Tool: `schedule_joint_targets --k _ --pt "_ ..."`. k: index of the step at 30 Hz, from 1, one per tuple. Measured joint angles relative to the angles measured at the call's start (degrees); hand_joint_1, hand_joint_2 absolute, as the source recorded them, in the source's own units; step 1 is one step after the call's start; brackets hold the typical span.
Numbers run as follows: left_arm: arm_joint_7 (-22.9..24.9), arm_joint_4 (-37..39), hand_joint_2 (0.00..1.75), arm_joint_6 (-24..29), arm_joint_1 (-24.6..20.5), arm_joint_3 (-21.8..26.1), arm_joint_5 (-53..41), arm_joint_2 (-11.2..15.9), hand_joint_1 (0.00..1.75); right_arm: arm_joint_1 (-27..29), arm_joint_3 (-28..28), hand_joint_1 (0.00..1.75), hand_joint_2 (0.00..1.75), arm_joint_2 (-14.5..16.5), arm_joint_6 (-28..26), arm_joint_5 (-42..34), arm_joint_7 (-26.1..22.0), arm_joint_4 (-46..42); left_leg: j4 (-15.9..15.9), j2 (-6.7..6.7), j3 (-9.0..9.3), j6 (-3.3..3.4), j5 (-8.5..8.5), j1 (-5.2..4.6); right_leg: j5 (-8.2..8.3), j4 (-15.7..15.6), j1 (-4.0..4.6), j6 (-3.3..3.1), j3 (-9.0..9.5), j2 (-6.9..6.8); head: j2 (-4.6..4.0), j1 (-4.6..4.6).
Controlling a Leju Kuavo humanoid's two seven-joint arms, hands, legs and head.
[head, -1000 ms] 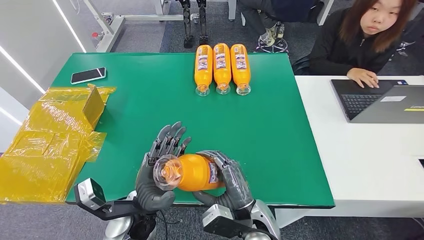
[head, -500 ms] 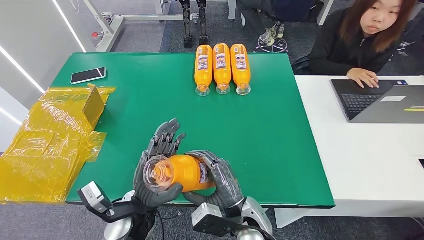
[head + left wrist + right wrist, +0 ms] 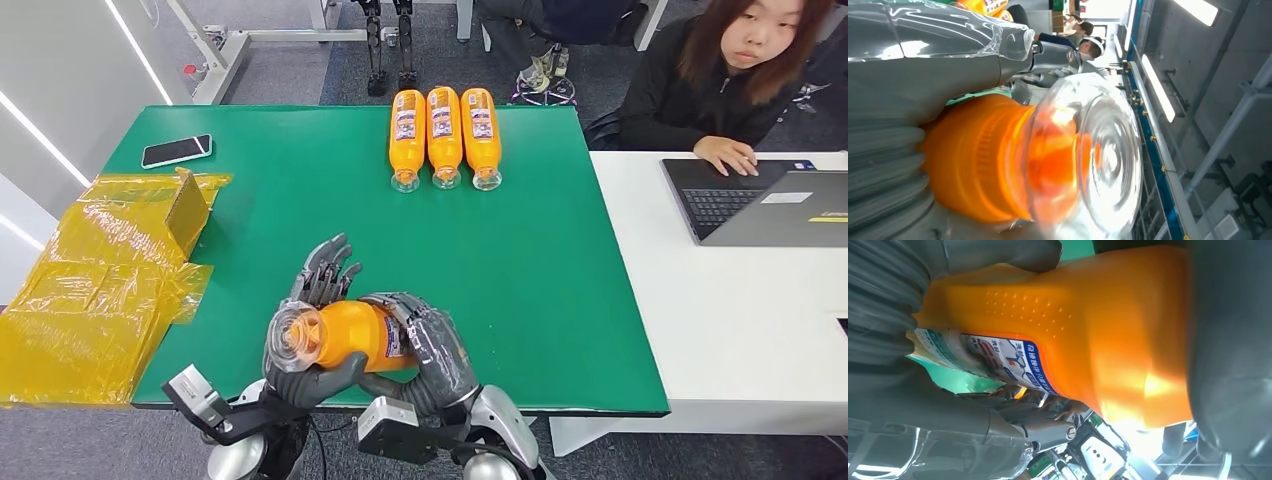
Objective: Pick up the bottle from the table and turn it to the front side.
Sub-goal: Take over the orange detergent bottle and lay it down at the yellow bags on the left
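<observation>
I see both hands on the orange bottle | left hand cups its clear cap end | right hand wraps the body | held above green table

Phone lying far left on the green table, yellow wrap beside, person at laptop.
</observation>
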Motion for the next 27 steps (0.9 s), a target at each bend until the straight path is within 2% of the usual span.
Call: schedule_joint_targets --k 16,20,27 --pt "-0.1 -0.2 1.75 0.3 0.1 0.9 0.9 0.0 1.75 -0.4 0.0 1.75 1.75 0.3 0.5 -0.9 0.1 0.5 0.0 0.0 0.0 0.0 0.0 0.0 0.0 0.0 0.0 0.0 0.0 0.0 0.0 -0.02" --pt "-0.1 -0.4 1.75 0.5 0.1 1.1 1.0 0.0 1.75 -0.7 0.0 0.03 1.75 0.3 0.8 -1.7 -0.5 1.2 0.0 0.0 -0.01 0.0 0.0 0.0 0.0 0.0 0.0 0.0 0.0 -0.01 0.0 -0.01" --pt "-0.2 -0.7 1.75 0.7 0.4 1.4 1.1 0.0 1.75 -0.9 0.3 0.0 1.75 0.4 0.3 -2.0 -1.3 1.5 0.0 0.0 -0.01 0.0 0.0 0.0 0.0 0.0 0.0 0.0 0.0 -0.01 -0.01 -0.01"
